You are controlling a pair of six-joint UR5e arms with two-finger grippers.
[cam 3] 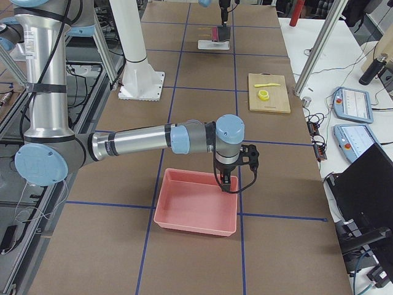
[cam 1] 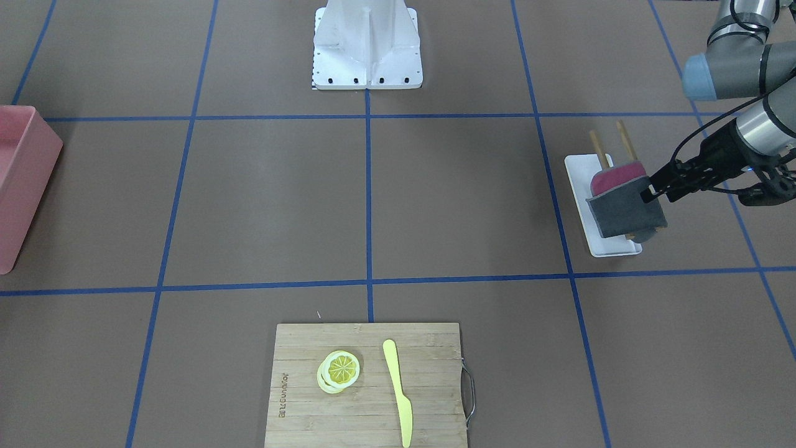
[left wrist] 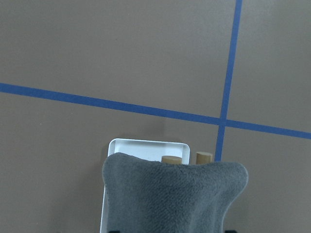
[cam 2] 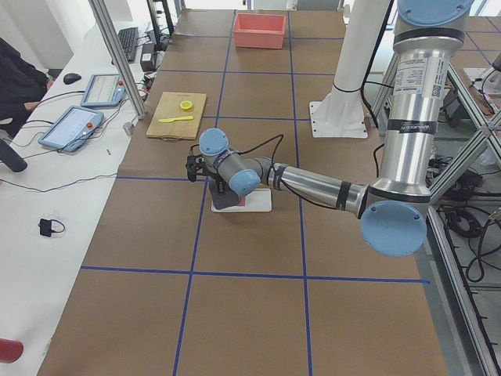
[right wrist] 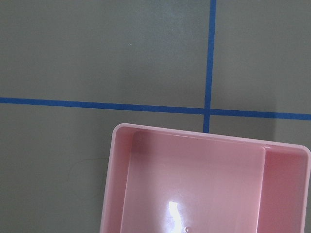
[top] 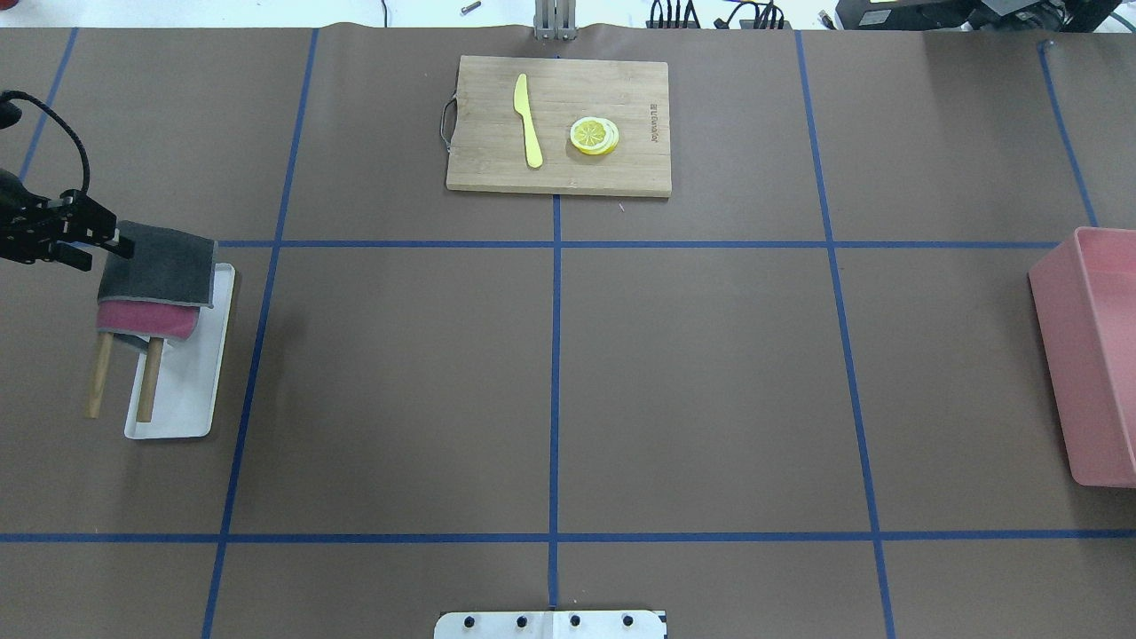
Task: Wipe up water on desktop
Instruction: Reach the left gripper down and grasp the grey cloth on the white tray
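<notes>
The brown desktop (top: 692, 390) with blue tape lines shows no water that I can make out. My left gripper (cam 1: 650, 188) is at the table's left end, open at the edge of a grey cloth (cam 1: 625, 214). The cloth hangs over a magenta cloth (cam 1: 617, 176) on two wooden rods (top: 149, 380) above a white tray (top: 182, 408). The grey cloth fills the bottom of the left wrist view (left wrist: 175, 194). My right gripper (cam 3: 228, 183) hovers over a pink bin (cam 3: 196, 209); it is open.
A bamboo cutting board (top: 612, 173) with a yellow knife (top: 528, 120) and lemon slices (top: 594, 135) lies at the far middle. The pink bin (top: 1087, 355) stands at the right end. The robot's white base (cam 1: 367, 43) is at the near middle edge.
</notes>
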